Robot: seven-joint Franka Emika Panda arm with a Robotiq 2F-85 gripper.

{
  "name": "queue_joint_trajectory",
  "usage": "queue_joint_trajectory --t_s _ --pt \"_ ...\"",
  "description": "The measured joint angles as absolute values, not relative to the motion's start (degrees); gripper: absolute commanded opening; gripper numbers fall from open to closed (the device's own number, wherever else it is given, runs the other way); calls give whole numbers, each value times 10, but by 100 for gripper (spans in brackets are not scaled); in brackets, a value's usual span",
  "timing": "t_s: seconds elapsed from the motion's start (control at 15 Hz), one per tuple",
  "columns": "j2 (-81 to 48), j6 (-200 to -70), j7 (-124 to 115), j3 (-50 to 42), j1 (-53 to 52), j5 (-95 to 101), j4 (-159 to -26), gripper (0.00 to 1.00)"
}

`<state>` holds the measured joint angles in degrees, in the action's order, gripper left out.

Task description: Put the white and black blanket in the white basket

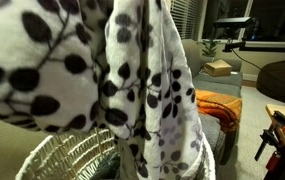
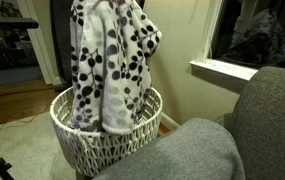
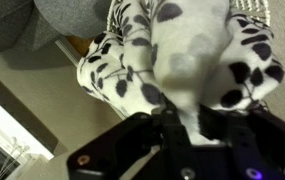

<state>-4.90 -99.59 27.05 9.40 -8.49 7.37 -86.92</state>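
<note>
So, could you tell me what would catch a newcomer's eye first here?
The white and black blanket hangs in a tall bunch, its lower end inside the white basket. A grey sofa fills the near corner beside them. In the wrist view, the pincer clamps the blanket.

On my feed a grey upholstered sofa (image 2: 257,125) fills the lower right. Above it I see a white window sill (image 2: 225,68) and a dark night-time window pane (image 2: 267,30). Warm brown wooden floor (image 2: 10,100) shows at middle left, pale beige carpet (image 2: 27,145) below it, and a cream wall (image 2: 177,70) at centre.
</note>
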Motion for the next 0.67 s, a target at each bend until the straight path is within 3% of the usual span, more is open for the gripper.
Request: queue_joint_trajectory --t_s 0.53,0.67 --pt "-51 -1003 290 75 -55 67 -835 94" --pt "-51 -1003 290 73 -51 67 -833 100"
